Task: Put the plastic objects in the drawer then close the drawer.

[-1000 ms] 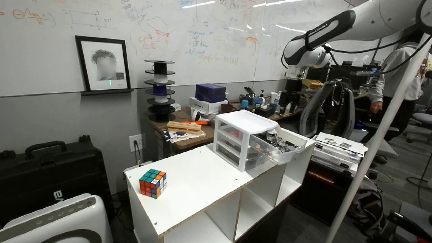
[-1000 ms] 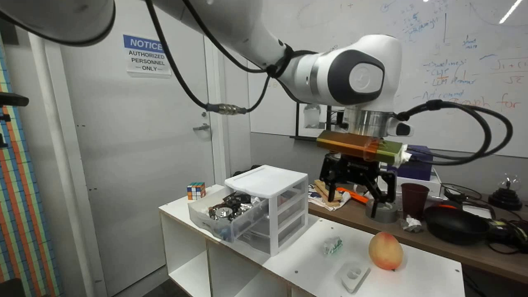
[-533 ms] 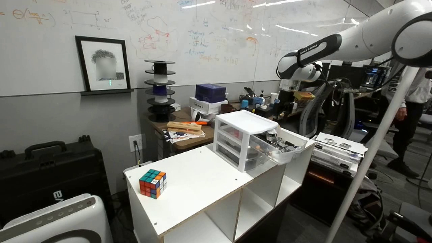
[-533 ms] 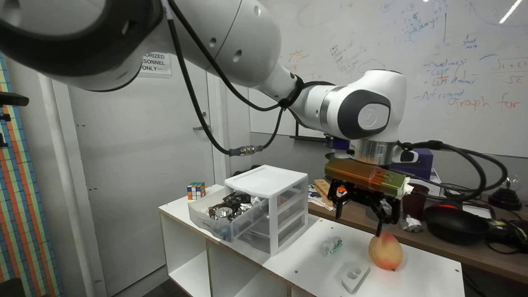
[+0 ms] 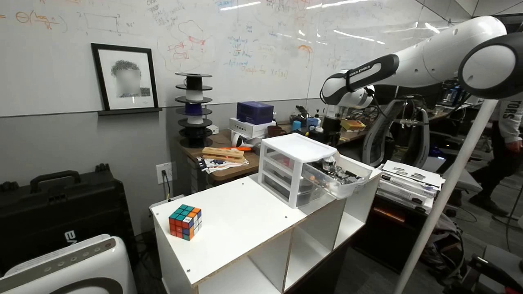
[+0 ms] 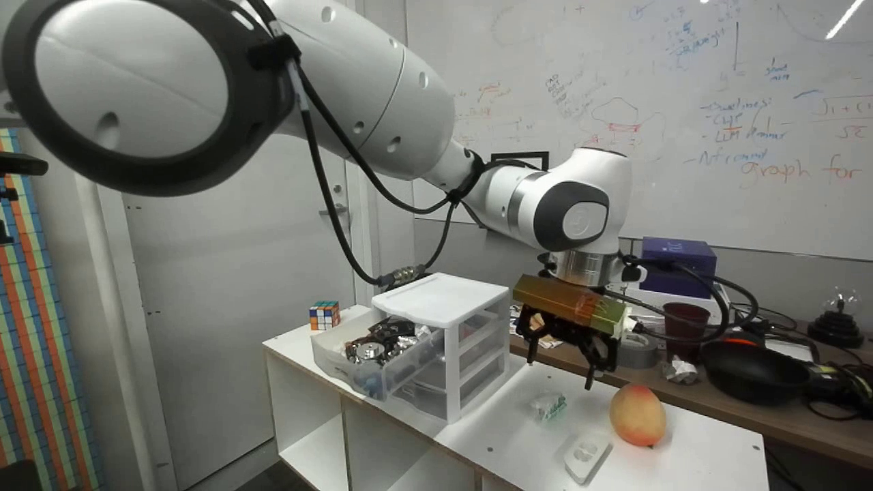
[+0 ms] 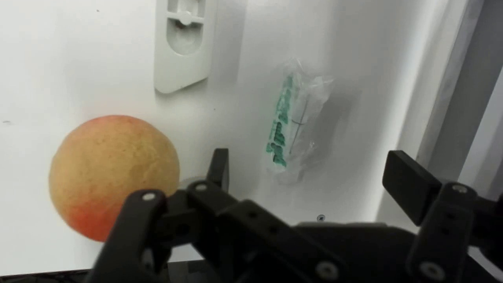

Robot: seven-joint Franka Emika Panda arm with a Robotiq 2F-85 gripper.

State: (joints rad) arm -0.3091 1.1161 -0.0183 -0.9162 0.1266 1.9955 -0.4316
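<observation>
The drawer (image 6: 412, 368) is pulled out of the small white drawer unit (image 6: 436, 300) and holds dark and silvery items. The open drawer also shows in an exterior view (image 5: 351, 190). A crinkled clear plastic wrapper with green print (image 6: 548, 406) lies on the white table. A white plastic piece with round recesses (image 6: 588, 458) lies near it. My gripper (image 6: 560, 372) is open and empty above the table, beside the drawer unit. In the wrist view the wrapper (image 7: 285, 122) lies ahead of and between the open fingers; the white piece (image 7: 182, 72) is up and left.
A peach-like fruit (image 6: 638, 414) sits beside the white piece; in the wrist view the fruit (image 7: 118, 173) is partly behind the left finger. A puzzle cube (image 5: 186, 222) stands at the table's far end. A brown desk (image 6: 723, 416) with a black pan (image 6: 753, 372) runs behind.
The arm has come down, and my gripper has dropped closer to the table and shifted towards the drawer unit. It stays open. The drawer and objects have not moved. A background person walked rightward.
</observation>
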